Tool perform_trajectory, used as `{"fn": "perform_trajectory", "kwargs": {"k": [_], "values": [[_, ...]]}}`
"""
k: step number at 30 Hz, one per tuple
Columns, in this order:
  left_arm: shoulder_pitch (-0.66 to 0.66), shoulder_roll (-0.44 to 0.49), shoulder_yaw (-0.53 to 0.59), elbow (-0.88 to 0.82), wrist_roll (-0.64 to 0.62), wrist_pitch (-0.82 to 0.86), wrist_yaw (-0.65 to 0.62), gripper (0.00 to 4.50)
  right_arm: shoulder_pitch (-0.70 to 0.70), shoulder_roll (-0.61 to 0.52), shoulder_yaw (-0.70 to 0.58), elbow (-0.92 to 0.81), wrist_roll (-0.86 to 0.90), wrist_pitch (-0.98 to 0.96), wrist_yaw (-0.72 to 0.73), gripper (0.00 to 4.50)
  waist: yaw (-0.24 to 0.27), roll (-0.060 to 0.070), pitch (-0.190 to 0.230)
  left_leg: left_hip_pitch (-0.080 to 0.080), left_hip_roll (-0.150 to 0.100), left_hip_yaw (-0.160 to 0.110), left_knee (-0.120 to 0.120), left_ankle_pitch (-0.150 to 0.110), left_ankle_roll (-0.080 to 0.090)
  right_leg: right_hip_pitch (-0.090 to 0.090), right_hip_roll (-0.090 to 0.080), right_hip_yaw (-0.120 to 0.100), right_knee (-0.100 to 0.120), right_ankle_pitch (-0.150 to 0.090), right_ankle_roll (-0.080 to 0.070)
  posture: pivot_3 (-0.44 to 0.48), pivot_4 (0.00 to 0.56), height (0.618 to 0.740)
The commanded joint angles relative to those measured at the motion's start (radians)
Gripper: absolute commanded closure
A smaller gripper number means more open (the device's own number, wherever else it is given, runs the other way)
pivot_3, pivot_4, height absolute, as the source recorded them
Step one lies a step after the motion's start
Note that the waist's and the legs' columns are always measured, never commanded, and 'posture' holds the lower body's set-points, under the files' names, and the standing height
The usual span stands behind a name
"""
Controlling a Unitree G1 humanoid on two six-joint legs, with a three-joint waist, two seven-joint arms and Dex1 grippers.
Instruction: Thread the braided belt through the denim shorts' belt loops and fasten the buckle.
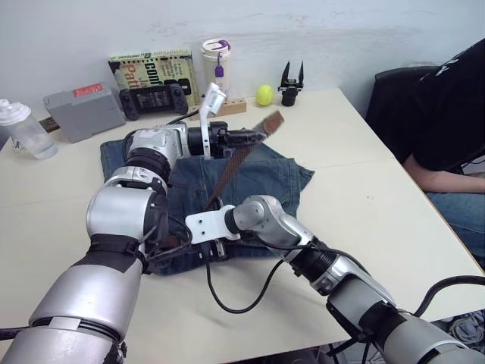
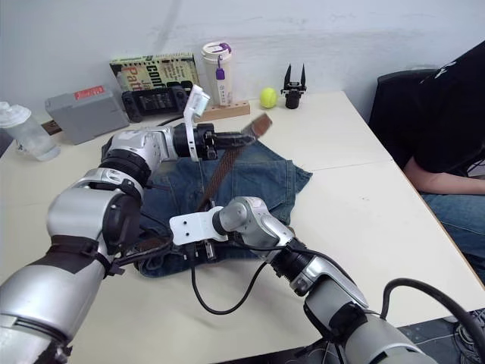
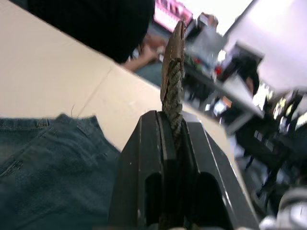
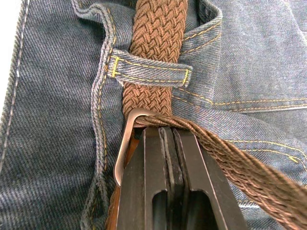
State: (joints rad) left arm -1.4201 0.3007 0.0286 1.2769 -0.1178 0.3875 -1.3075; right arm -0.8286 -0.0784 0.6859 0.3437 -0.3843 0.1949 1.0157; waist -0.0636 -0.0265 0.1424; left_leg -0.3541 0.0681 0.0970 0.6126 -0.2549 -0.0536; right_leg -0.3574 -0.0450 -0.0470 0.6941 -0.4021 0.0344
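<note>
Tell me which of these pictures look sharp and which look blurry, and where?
Right wrist view: sharp up close, the braided belt weave and the belt loop stitching crisp. Left wrist view: the room behind the left gripper is smeared and washed out bright; the denim shorts are soft. Head views: evenly lit, mild shadows beside the shorts on the table.

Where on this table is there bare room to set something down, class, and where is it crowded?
Bare table lies between the denim shorts and the seated person, and along the near edge. The far edge is crowded: bottle, grey box, book, tumbler, ball.
</note>
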Motion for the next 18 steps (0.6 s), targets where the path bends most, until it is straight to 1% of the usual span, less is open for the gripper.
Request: {"fn": "perform_trajectory", "kwargs": {"k": [1,2,5,7,10,11,12,15,17,18], "values": [[0.055,0.058,-0.059,-0.189,0.046,-0.094,-0.061,4.5,0.178,-0.013,0.147,0.222,-0.039,0.059,0.084,4.44,-0.012,0.005,-0.003,0.001,0.0,0.0,-0.001,-0.002,-0.002,0.001,0.001,0.002,0.0,-0.001,-0.001,0.0,0.15,0.693],[0.081,0.076,-0.058,-0.218,0.045,-0.085,-0.058,4.5,0.179,-0.021,0.127,0.204,-0.028,0.072,0.09,4.44,-0.015,0.008,-0.004,0.001,-0.001,0.0,0.0,-0.002,-0.003,0.001,0.001,0.003,0.0,-0.002,-0.001,0.0,0.15,0.693],[0.141,0.111,-0.034,-0.304,0.02,-0.035,-0.037,4.5,0.174,-0.054,0.053,0.144,0.018,0.12,0.115,4.44,-0.016,0.009,-0.002,0.001,0.0,0.0,-0.001,0.0,0.0,-0.001,0.002,0.004,0.001,-0.004,0.0,0.0,0.15,0.693],[0.178,0.126,-0.026,-0.361,0.009,-0.012,-0.022,4.5,0.172,-0.077,0.001,0.098,0.053,0.154,0.129,4.44,-0.009,0.004,0.001,-0.001,0.0,-0.002,-0.001,0.0,0.001,-0.002,0.002,0.004,0.0,-0.004,0.001,0.0,0.15,0.693],[0.241,0.146,-0.024,-0.447,0.0,0.008,0.004,4.5,0.178,-0.116,-0.092,-0.007,0.132,0.245,0.147,4.44,0.015,0.004,0.002,-0.004,-0.003,-0.001,0.001,-0.003,0.005,-0.002,-0.001,0.004,-0.004,-0.003,0.0,0.0,0.15,0.693],[0.266,0.153,-0.028,-0.478,0.003,0.004,0.01,4.5,0.181,-0.126,-0.126,-0.043,0.159,0.283,0.141,4.44,0.022,0.003,0.003,-0.006,-0.004,-0.002,0.003,-0.005,0.009,-0.002,-0.002,0.004,-0.005,-0.003,0.0,0.0,0.15,0.693],[0.293,0.161,-0.034,-0.51,0.006,0.004,0.016,4.5,0.183,-0.133,-0.173,-0.081,0.191,0.327,0.128,4.44,0.029,0.003,0.003,-0.009,-0.004,-0.002,0.005,-0.007,0.009,-0.003,-0.002,0.004,-0.006,-0.003,0.0,0.0,0.15,0.693],[0.369,0.182,-0.043,-0.604,0.0,0.016,0.027,4.5,0.198,-0.161,-0.313,-0.226,0.301,0.49,0.102,4.44,0.044,0.002,0.009,-0.023,-0.004,-0.004,0.018,-0.013,0.015,-0.008,-0.006,0.001,-0.007,-0.003,0.0,0.0,0.15,0.693],[0.402,0.188,-0.046,-0.649,-0.006,0.027,0.032,4.5,0.206,-0.177,-0.363,-0.298,0.36,0.577,0.092,4.44,0.051,0.001,0.013,-0.031,-0.007,-0.005,0.02,-0.015,0.018,-0.013,-0.01,-0.001,-0.008,-0.003,0.001,0.0,0.15,0.693],[0.423,0.194,-0.051,-0.675,-0.006,0.029,0.031,4.5,0.213,-0.194,-0.396,-0.349,0.395,0.63,0.088,4.44,0.055,0.001,0.019,-0.038,-0.009,-0.005,0.023,-0.015,0.021,-0.018,-0.012,-0.002,-0.009,-0.002,0.002,0.0,0.15,0.693]]}}
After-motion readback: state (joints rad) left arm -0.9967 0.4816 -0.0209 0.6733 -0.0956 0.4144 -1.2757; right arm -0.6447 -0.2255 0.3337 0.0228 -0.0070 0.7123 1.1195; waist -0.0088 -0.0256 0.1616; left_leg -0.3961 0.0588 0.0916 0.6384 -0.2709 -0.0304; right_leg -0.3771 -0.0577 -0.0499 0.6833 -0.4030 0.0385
